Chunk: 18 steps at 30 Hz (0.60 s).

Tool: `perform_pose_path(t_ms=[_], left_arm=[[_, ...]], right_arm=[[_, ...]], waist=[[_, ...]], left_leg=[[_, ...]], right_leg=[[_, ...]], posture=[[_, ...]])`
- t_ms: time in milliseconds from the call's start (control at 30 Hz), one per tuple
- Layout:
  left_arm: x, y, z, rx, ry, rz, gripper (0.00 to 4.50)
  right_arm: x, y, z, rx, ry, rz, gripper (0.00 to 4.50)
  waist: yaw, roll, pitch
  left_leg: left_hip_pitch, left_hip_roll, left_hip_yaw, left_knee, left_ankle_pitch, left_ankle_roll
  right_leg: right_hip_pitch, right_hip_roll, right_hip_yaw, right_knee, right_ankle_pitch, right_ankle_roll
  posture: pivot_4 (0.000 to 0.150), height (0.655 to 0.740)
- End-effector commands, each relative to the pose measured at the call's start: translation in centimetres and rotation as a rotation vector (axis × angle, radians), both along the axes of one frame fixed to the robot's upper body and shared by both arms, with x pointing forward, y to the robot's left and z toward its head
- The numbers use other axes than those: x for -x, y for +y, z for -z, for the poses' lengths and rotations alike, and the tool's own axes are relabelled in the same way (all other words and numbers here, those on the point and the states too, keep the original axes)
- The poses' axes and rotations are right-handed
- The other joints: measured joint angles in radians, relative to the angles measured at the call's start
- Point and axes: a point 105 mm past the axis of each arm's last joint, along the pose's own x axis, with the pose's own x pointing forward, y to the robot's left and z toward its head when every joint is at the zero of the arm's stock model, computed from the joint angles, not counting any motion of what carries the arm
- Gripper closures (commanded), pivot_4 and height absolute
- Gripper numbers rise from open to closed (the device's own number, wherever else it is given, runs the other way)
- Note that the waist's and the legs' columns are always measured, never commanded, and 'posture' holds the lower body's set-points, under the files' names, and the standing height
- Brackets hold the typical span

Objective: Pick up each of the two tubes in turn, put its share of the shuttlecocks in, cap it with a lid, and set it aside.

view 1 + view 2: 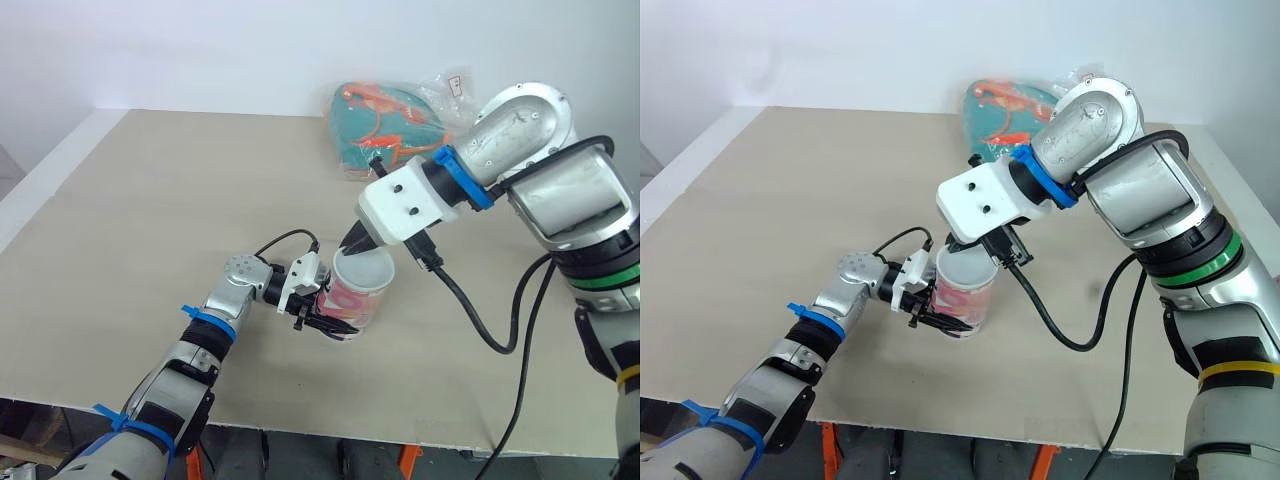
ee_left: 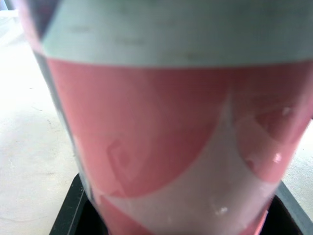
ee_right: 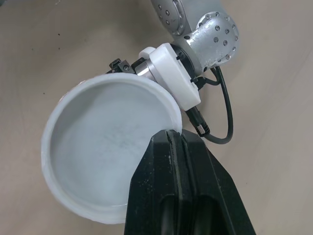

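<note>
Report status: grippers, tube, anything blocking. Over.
Left gripper shut on tube. Right gripper pinching lid on tube top. Bag far back, out of the way.

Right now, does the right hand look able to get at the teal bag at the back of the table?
Probably, but not freely: the bag lies just beyond the right hand with only table between, yet that hand is pinching the lid on the tube and must let go first.

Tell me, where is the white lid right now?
In the head views, the white lid sits atop the pink-and-white tube, which the left gripper holds near the table's middle. The right gripper pinches the lid's rim.
</note>
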Motion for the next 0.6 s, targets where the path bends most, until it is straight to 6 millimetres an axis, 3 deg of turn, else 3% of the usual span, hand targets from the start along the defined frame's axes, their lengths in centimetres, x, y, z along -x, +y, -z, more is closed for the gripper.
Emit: perform_pose_path(t_ms=[33,333,433,500,533,600], left_arm=[[-0.7,0.9,0.2,0.000,0.021,-0.062,2.32],[-0.6,0.9,0.3,0.003,0.019,-0.065,2.32],[-0.6,1.0,0.3,0.002,0.021,-0.066,2.32],[-0.6,1.0,0.3,0.002,0.021,-0.066,2.32],[-0.6,1.1,0.3,0.002,0.021,-0.066,2.32],[-0.6,1.0,0.3,0.003,0.021,-0.067,2.32]], right_arm=[[0.6,-0.5,1.2,0.065,0.031,-0.020,4.46],[0.6,-0.4,2.6,0.050,0.102,-0.002,4.46],[0.4,0.3,2.4,-0.019,0.130,0.005,3.45],[0.4,0.6,2.0,-0.047,0.144,0.007,2.62],[0.3,0.8,1.8,-0.060,0.144,0.011,1.97],[0.1,0.9,1.5,-0.081,0.145,0.022,1.29]], waist=[[0.000,0.000,0.000],[0.000,0.000,-0.001],[0.000,-0.001,-0.001],[0.000,-0.001,-0.001],[0.000,-0.001,-0.001],[0.000,-0.001,-0.001]], left_leg=[[0.000,0.000,0.000,0.000,0.000,0.000],[0.001,0.000,0.000,0.000,0.000,0.000],[0.002,0.000,0.000,0.000,0.000,0.000],[0.003,0.000,0.000,0.000,0.000,0.000],[0.003,0.000,0.000,0.000,0.000,0.000],[0.003,0.001,0.000,0.000,0.000,0.000]], right_leg=[[0.000,0.000,0.000,0.000,0.000,0.000],[0.001,0.000,0.000,0.000,0.000,0.000],[0.002,0.000,0.000,0.000,0.000,0.000],[0.002,0.000,0.000,0.000,0.000,0.000],[0.002,0.001,0.000,0.000,0.000,-0.001],[0.002,0.001,0.000,0.000,0.000,-0.001]], posture=[[0.150,0.7400],[0.150,0.7400],[0.150,0.7400],[0.150,0.7400],[0.150,0.7400],[0.150,0.7400]])
